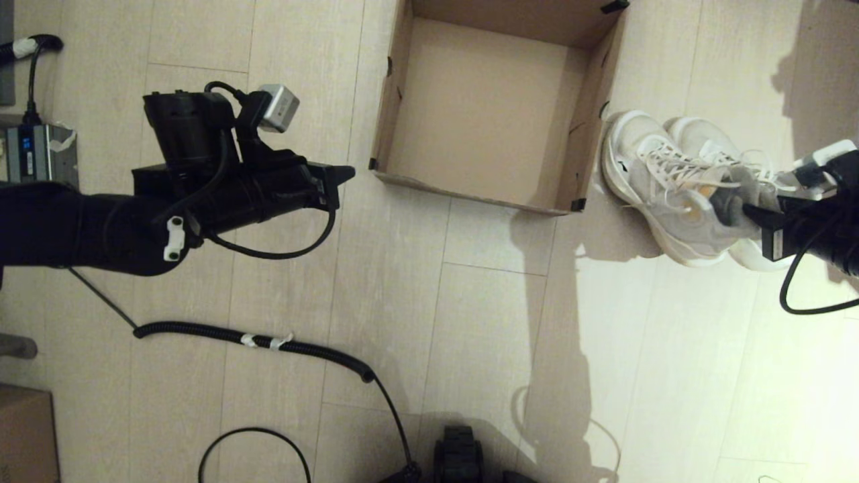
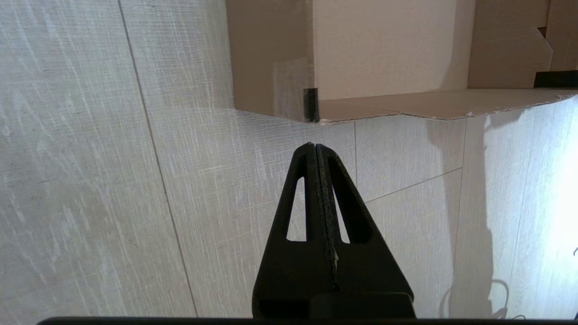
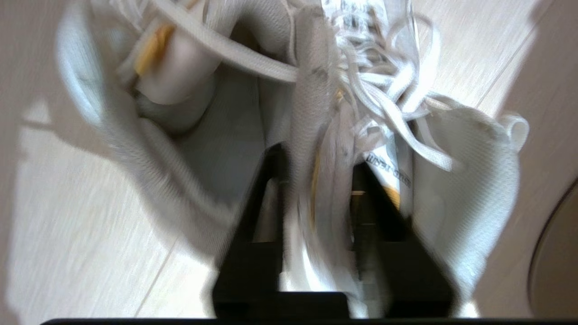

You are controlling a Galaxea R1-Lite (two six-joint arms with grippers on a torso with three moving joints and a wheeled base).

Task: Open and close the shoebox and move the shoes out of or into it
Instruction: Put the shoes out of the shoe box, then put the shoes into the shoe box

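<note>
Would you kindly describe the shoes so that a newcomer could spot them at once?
Find the open shoebox on the wooden floor; the shoes stand just outside its wall on the robot's right. They are the only white, laced things there, with the right gripper at their collars.

Two matte black arms are seen, each looped with black cable; a silver-grey camera block (image 1: 278, 106) and a white cable clip (image 1: 174, 238) are carried on the left one.
</note>
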